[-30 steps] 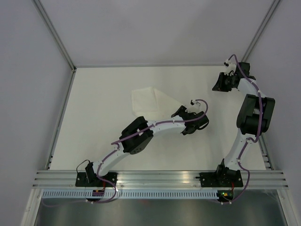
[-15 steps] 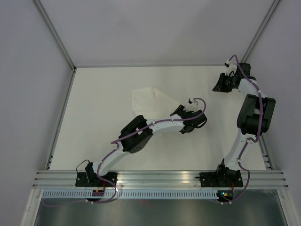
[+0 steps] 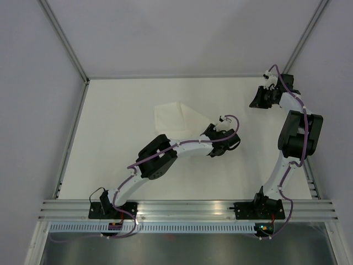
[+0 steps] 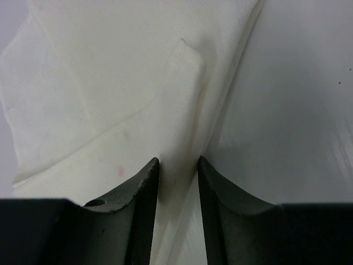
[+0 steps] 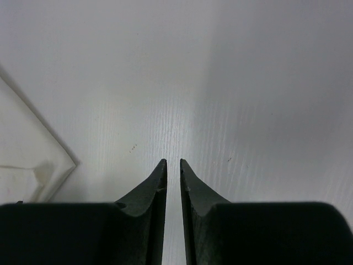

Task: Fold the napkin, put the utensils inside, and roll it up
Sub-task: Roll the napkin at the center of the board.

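The white napkin (image 3: pixel 177 117) lies folded on the table's middle, its layered right edge (image 4: pixel 218 110) running toward my left gripper (image 3: pixel 210 131). In the left wrist view that gripper (image 4: pixel 177 160) straddles the edge. The cloth lies against the left finger (image 4: pixel 144 187), and a strip of table shows beside the right one, so the jaws stand apart and open. My right gripper (image 3: pixel 257 99) hovers at the far right, away from the napkin. Its jaws (image 5: pixel 172 161) stand a narrow slit apart over bare table with nothing between them. No utensils are in view.
Metal rails border the table (image 3: pixel 116 165) at the left (image 3: pixel 70 138) and at the front (image 3: pixel 187 210), and grey walls close in the back and sides. A corner of white sheet (image 5: pixel 25 160) shows at the left edge of the right wrist view.
My left gripper has slid a little left onto the napkin's right corner and its jaws have narrowed. The right arm has hardly moved.
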You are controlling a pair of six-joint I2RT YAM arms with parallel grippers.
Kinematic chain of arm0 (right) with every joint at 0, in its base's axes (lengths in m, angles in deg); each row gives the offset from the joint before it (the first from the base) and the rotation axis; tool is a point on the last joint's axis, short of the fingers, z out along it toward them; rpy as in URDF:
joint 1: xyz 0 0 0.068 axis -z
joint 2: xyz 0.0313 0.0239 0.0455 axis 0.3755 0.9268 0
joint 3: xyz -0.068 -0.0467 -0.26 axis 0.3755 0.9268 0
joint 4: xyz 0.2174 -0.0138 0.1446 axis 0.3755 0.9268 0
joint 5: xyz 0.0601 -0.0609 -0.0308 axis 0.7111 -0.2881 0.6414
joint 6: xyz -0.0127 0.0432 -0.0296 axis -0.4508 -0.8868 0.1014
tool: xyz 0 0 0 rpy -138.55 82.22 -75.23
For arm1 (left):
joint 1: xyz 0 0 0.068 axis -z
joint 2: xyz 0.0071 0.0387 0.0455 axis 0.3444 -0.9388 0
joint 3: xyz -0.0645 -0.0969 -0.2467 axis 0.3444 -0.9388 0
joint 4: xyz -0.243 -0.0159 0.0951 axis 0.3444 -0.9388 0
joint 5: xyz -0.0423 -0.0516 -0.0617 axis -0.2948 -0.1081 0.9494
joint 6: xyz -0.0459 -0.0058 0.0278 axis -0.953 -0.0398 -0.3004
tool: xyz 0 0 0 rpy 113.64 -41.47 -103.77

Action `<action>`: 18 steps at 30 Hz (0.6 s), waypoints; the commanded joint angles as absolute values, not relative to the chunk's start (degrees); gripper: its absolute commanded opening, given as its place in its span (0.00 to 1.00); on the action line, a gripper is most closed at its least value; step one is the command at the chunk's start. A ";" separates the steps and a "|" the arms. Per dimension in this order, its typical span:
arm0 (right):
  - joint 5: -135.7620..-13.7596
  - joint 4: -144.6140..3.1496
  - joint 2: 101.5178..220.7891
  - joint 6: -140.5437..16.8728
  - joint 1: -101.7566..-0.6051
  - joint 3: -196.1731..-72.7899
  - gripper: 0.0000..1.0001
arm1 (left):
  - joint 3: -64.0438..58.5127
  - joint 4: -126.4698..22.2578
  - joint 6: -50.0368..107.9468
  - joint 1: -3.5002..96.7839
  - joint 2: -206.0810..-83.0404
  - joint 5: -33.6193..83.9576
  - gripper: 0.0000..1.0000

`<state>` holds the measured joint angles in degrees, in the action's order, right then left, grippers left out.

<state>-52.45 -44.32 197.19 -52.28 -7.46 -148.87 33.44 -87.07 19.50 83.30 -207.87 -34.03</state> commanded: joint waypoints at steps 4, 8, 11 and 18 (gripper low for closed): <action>-51.46 -44.70 196.62 -52.65 -7.02 -148.58 0.20 | 29.66 -87.88 21.64 82.55 -209.87 -21.42 0.38; -51.38 -44.70 196.53 -52.82 -7.02 -148.58 0.18 | 28.08 -86.91 22.52 82.28 -209.52 -19.66 0.33; -51.20 -44.78 196.53 -52.82 -7.02 -148.58 0.17 | 26.67 -86.03 22.87 81.93 -209.08 -17.81 0.31; -50.85 -44.78 196.44 -52.82 -7.02 -148.67 0.15 | 23.68 -84.36 23.40 80.53 -207.23 -11.23 0.25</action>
<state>-52.23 -44.35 197.19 -52.30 -7.40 -148.87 27.65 -80.65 22.62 81.40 -203.96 -24.96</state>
